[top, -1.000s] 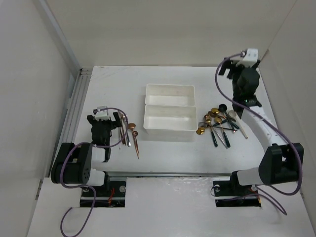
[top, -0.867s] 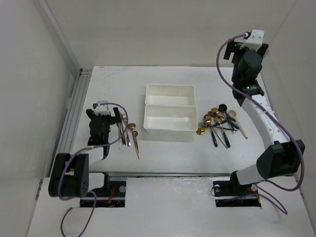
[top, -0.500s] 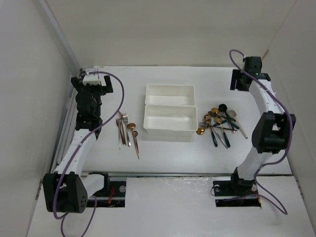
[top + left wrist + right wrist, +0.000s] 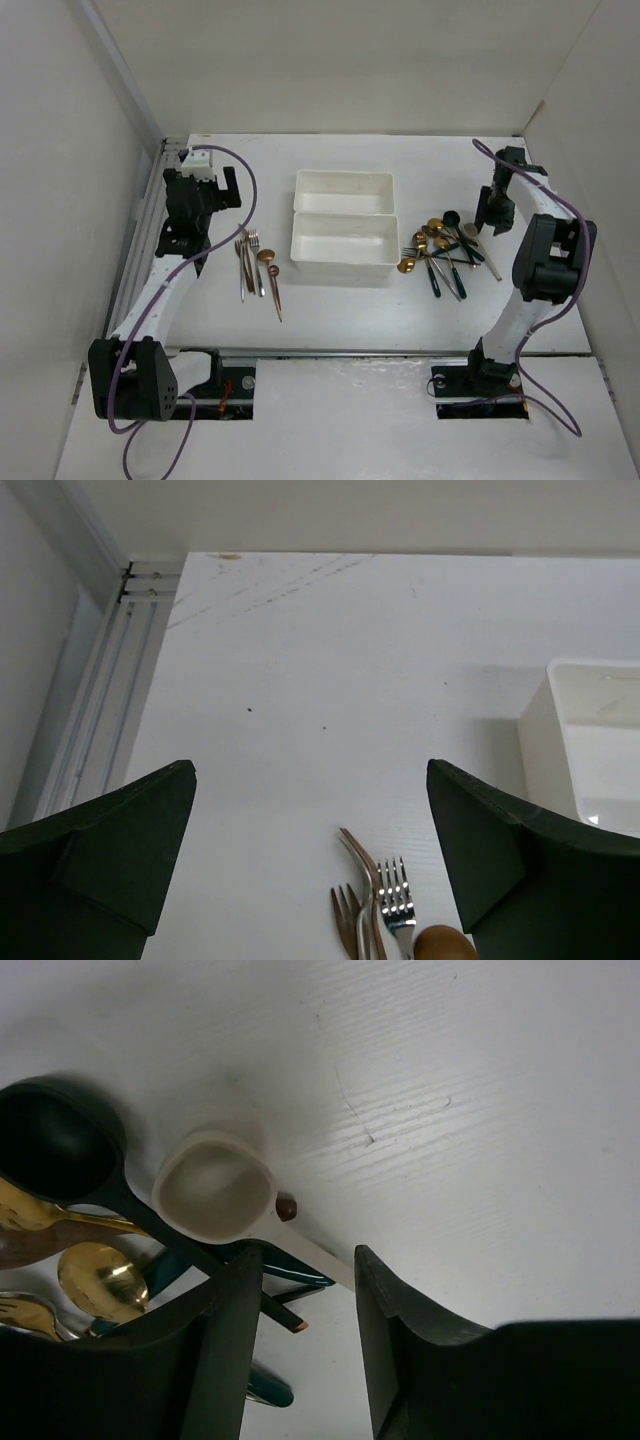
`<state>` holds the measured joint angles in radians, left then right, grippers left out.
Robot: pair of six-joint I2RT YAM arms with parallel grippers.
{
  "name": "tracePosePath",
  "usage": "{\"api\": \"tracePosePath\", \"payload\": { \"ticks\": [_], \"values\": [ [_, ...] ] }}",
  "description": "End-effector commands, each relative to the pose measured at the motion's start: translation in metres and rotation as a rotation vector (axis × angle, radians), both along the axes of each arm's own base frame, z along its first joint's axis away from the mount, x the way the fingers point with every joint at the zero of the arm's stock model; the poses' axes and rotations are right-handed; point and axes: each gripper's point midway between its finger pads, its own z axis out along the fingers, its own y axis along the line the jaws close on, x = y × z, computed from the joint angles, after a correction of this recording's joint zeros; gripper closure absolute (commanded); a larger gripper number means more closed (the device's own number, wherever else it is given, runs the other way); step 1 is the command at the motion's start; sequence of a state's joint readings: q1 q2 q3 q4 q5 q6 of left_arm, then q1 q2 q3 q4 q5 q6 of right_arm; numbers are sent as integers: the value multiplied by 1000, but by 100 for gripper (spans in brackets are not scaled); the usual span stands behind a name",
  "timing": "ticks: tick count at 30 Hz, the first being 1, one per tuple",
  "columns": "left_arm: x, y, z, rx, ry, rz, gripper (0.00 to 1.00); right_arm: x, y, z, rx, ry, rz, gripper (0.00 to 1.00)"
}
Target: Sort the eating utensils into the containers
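The eating utensils lie in two piles. Copper and silver forks and a spoon [image 4: 258, 265] sit left of the containers, and their fork tips [image 4: 385, 910] show at the bottom of the left wrist view. Gold, black and green-handled pieces [image 4: 445, 250] sit to the right. The containers are two white trays, far [image 4: 343, 175] and near [image 4: 340, 268]. My left gripper [image 4: 200, 205] hangs open [image 4: 310, 780] above the table behind the left pile. My right gripper [image 4: 490, 215] is low at the right pile's far edge. Its jaws stand narrowed around a white spoon's [image 4: 215, 1185] handle, a gap still showing [image 4: 308, 1260].
A metal rail [image 4: 150, 215] runs along the table's left edge, with a wall just beyond it. A black spoon [image 4: 50, 1145], a gold spoon [image 4: 100, 1280] and a dark green handle [image 4: 290, 1272] crowd the white spoon. The far tray's corner [image 4: 590, 740] shows at right.
The left arm rose from the left pile and swung to the far left. The right arm dropped from high at the back to the right pile, its jaws narrowing from wide open.
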<state>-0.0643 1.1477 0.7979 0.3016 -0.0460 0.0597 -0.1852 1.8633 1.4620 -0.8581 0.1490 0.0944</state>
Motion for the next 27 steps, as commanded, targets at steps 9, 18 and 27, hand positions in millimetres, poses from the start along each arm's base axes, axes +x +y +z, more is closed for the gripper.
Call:
{"api": "tracePosePath", "payload": {
  "ticks": [9, 18, 27],
  "values": [
    [2, -10, -2, -55, 29, -29, 0, -20, -2, -44, -13, 160, 3, 53],
    [2, -9, -2, -35, 29, -33, 0, -11, -6, -52, -14, 137, 27, 79],
    [1, -18, -2, -28, 30, -89, 0, 0, -35, 11, -187, 8, -57, 100]
  ]
}}
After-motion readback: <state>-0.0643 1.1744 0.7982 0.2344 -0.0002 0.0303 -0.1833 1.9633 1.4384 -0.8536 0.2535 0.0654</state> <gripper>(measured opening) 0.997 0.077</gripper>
